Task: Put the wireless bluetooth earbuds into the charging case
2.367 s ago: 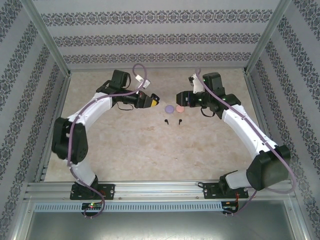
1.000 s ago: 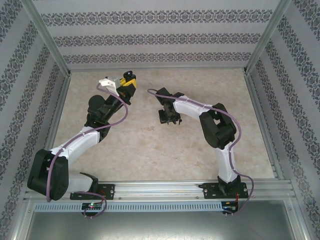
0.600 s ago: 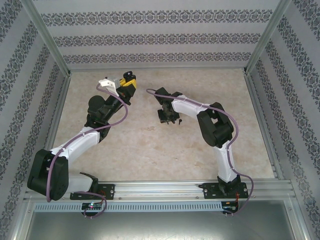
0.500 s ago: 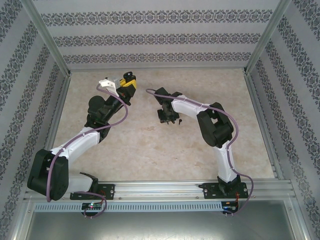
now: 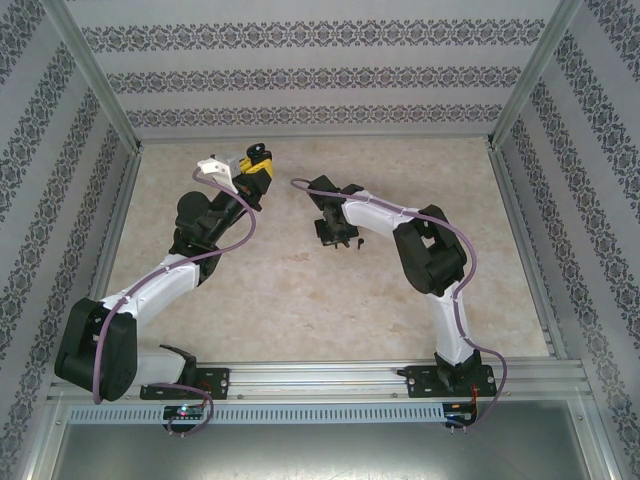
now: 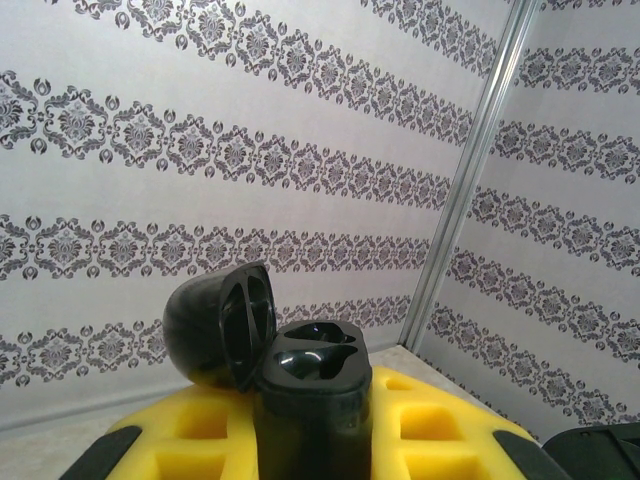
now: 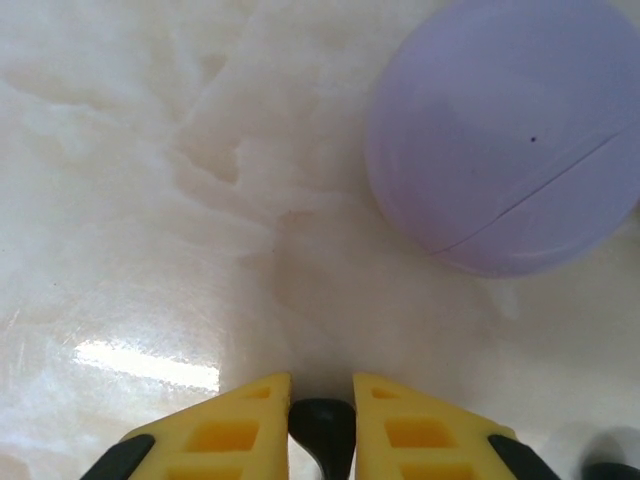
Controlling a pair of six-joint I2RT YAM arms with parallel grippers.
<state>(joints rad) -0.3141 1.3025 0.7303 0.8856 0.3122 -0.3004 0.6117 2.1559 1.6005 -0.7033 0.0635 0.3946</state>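
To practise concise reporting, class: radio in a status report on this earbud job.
Left tool shut on open black case, raised. Right tool at table, shut on black earbud. Lilac case beside it, closed, not blocking.

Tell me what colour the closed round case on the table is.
The round case is lilac, clearest in the right wrist view.

A pale, marbled table (image 5: 300,310) is pictured with a white glare reflected off its glossy surface. A closed, round lilac case (image 7: 510,140) is seen lying on it, and a tiny black earbud (image 5: 358,241) is seen on the bare surface.
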